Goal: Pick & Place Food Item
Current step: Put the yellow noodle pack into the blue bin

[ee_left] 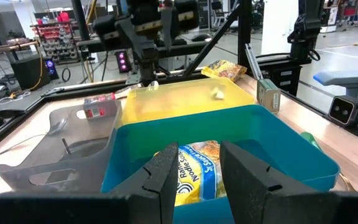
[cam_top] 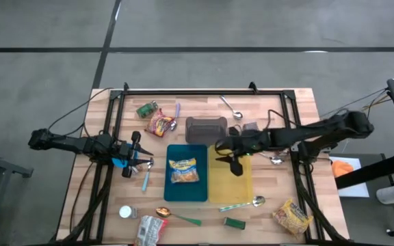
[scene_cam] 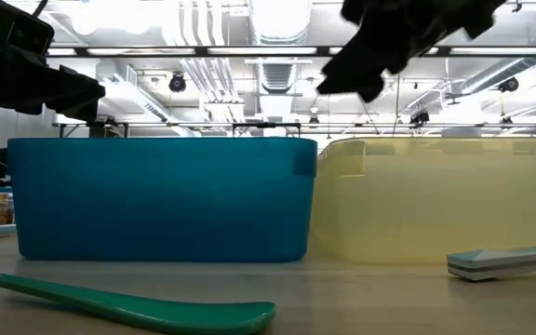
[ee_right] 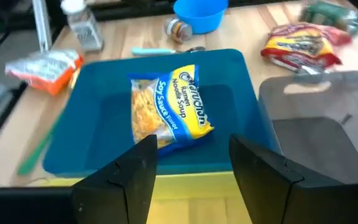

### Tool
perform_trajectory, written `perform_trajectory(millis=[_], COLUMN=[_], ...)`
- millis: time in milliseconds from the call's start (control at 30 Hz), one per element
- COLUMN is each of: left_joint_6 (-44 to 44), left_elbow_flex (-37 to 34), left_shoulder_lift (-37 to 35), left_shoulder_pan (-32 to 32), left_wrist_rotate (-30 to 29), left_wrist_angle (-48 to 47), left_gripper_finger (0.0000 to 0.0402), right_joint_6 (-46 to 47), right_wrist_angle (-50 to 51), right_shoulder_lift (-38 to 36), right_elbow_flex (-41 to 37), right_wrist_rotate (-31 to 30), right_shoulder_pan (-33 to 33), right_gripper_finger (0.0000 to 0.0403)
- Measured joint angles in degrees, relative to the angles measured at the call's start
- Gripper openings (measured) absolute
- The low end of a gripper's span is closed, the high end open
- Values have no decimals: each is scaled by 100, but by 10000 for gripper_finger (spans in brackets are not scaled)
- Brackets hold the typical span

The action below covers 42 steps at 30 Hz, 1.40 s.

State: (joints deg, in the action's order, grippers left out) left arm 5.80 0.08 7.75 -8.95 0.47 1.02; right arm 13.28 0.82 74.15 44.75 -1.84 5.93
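Half the noodle packet (ee_left: 194, 177) hides behind blue bin (ee_left: 284, 146) wall.

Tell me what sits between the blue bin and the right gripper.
In the high view, only the yellow bin's floor: the right gripper, open and empty, hovers over it, beside the blue bin holding the ramen packet.

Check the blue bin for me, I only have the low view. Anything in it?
Observer: Yes, one ramen packet lies flat in the blue bin.
Operator: Right gripper holding anything?
Observer: No. The right gripper is open and empty, above the yellow bin.
Operator: Left arm?
Observer: The left gripper waits open at the table's left side, pointing toward the blue bin.
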Motion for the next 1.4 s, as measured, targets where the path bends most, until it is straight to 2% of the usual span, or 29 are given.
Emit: perform_trajectory(millis=[233,500,733,967,1200,1400], left_joint_6=[2,15,13,13,11,2], left_elbow_flex=[0,0,0,0,0,0], left_shoulder_lift=[27,35,41,76,76,75], left_shoulder_pan=[0,0,0,0,0,0], left_wrist_rotate=[0,0,0,0,0,0], left_wrist_angle=[5,0,0,1,0,0], left_gripper_finger=[120,120,120,120,120,120], right_joint_6=[1695,3304,4680,6233,7822,8965], right_wrist_angle=[1318,2560,3891,5652,7130,7643], right_shoulder_lift=[-889,-1075,-739,-219,598,1153], right_elbow_flex=[2,28,609,1743,2670,2990], right_wrist_rotate=[-331,-1022,-1014,-942,-384,80], right_shoulder_pan=[599,1345,1799,2548,3184,3705], right_gripper_finger=[196,196,196,196,196,196])
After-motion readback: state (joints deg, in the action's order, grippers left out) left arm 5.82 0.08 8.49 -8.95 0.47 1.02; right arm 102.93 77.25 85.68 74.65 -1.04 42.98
